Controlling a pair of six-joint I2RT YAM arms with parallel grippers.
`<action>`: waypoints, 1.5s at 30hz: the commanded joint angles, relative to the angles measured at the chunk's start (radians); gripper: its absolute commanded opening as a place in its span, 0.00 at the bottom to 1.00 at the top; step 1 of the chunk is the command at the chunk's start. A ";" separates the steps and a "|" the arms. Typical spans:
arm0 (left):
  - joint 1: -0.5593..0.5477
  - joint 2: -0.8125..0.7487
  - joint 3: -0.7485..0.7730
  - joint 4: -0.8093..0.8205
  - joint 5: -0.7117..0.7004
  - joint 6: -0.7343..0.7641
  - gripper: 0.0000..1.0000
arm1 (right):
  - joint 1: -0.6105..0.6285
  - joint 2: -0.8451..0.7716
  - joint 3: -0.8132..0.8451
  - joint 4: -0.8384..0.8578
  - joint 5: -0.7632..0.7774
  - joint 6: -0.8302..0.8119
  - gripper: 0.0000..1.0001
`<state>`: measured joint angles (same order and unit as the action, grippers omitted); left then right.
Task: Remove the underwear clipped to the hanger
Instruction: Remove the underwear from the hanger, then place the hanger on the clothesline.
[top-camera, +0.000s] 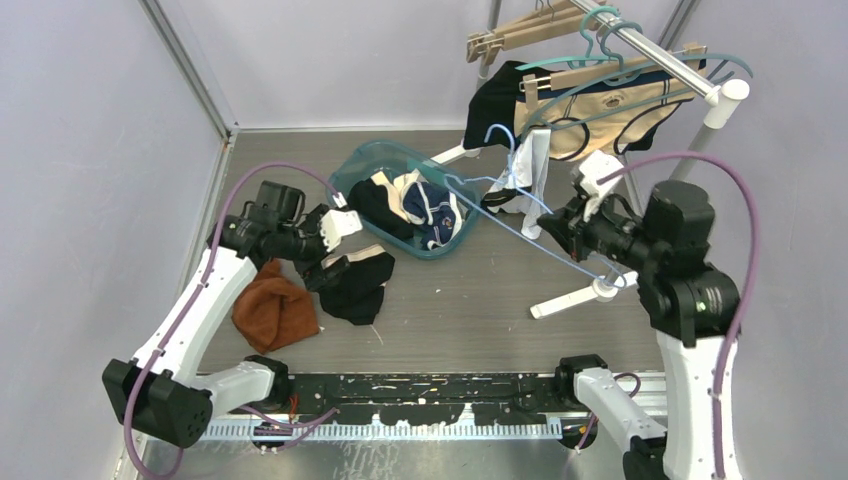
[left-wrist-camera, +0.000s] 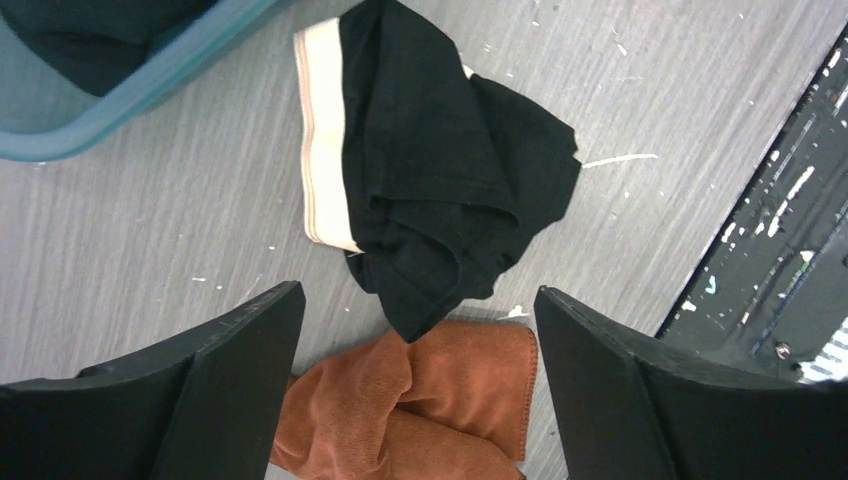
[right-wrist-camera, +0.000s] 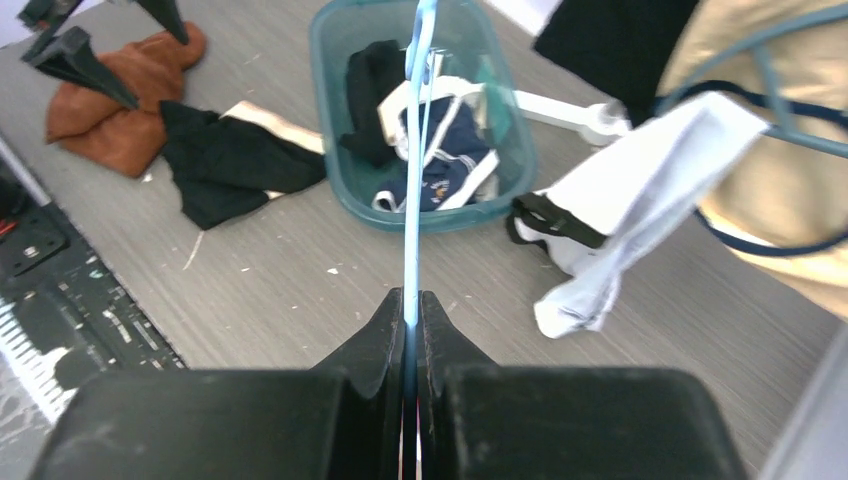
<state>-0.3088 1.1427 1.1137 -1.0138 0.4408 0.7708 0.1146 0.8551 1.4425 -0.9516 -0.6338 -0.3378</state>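
My right gripper (top-camera: 556, 228) (right-wrist-camera: 411, 300) is shut on the thin bar of a light blue hanger (top-camera: 505, 215) (right-wrist-camera: 416, 150), held above the table. A white underwear (top-camera: 530, 165) (right-wrist-camera: 640, 190) with a black band hangs from the rack behind that hanger. My left gripper (top-camera: 330, 265) (left-wrist-camera: 420, 300) is open, jaws wide apart with nothing between them. It hovers over a black underwear with a cream waistband (top-camera: 360, 285) (left-wrist-camera: 440, 180), which lies crumpled on the table.
A brown cloth (top-camera: 275, 310) (left-wrist-camera: 430, 400) lies beside the black underwear. A teal basket (top-camera: 345, 175) (right-wrist-camera: 515, 130) holds several garments. A rack rail (top-camera: 660, 50) at back right carries more hangers and clothes; its white foot (top-camera: 570, 298) crosses the table.
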 joint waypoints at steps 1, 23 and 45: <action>-0.004 -0.059 -0.009 0.108 -0.009 -0.018 0.91 | -0.052 -0.084 0.108 -0.073 0.113 -0.019 0.01; -0.004 -0.053 -0.014 0.224 0.001 -0.066 0.99 | -0.306 -0.102 0.189 -0.067 0.643 0.124 0.01; -0.004 -0.047 -0.035 0.240 0.014 -0.068 0.99 | -0.343 -0.013 0.148 0.165 0.808 0.360 0.01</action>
<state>-0.3096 1.0996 1.0725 -0.8185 0.4335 0.7139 -0.2211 0.7998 1.5810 -0.9417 0.1123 -0.0414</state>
